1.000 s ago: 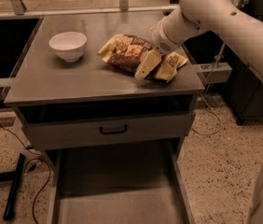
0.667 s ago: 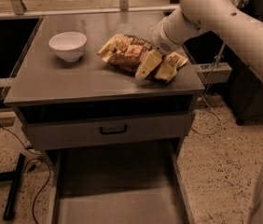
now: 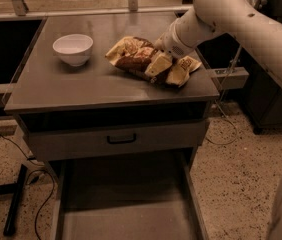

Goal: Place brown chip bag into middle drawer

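The brown chip bag (image 3: pixel 131 56) lies on its side on the grey cabinet top (image 3: pixel 81 84), right of centre. My gripper (image 3: pixel 169 68) comes down from the upper right and sits at the bag's right end, touching it. The bag rests on the top. The middle drawer (image 3: pixel 126 214) is pulled out at the bottom of the view, wide and grey, with nothing in it.
A white bowl (image 3: pixel 73 48) stands on the cabinet top, left of the bag. A closed grey drawer front with a black handle (image 3: pixel 121 139) sits above the open drawer. Cables and a black stand leg (image 3: pixel 16 199) lie on the floor at left.
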Tool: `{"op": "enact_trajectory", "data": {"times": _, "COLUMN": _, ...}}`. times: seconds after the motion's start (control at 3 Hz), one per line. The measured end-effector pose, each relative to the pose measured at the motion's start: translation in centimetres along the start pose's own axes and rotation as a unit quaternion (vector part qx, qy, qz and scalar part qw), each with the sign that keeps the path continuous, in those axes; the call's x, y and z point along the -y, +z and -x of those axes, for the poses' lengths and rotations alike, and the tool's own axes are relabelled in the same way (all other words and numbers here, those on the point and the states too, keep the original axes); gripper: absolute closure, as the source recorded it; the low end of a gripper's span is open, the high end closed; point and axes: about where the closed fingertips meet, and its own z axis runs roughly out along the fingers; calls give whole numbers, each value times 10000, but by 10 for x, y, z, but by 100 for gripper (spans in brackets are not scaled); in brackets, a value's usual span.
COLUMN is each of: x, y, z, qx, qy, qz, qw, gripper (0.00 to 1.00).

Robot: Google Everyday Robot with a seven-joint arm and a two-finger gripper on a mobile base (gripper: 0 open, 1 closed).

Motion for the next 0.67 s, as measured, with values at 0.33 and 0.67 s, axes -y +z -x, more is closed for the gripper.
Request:
{"op": "enact_trajectory", "data": {"times": 0.33, "x": 0, "y": 0, "z": 0, "qx": 0, "qy": 0, "qz": 1, "qw": 10000, "gripper": 65}}
{"op": "enact_trajectory", "data": {"times": 0.67, "x": 0, "y": 0, "z": 0, "qx": 0, "qy": 0, "qz": 1, "qw": 10000, "gripper": 88}}
